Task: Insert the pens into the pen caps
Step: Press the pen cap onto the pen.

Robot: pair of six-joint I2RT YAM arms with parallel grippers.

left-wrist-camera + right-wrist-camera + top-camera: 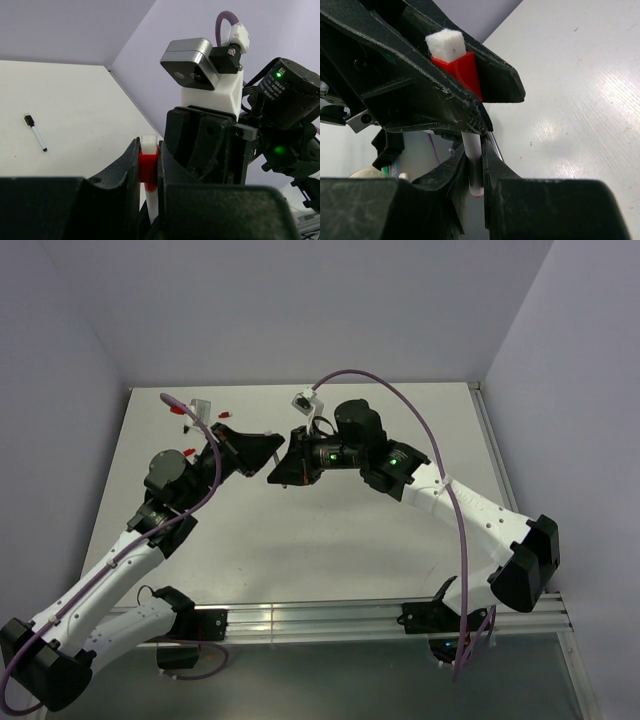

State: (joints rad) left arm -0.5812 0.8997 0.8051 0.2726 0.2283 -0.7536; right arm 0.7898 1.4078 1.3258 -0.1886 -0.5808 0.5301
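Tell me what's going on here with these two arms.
The two arms meet over the table to cap a pen. The left gripper is clamped on a red pen cap with a white felt top. The right gripper grips the white pen barrel just below it. The barrel lines up straight into the cap, but how deep it sits cannot be seen. A second pen, black-capped, lies on the table.

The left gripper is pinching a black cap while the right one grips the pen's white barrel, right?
Not quite: the cap in the left gripper is red, as the left wrist view shows. The right gripper does grip the pen's white barrel.
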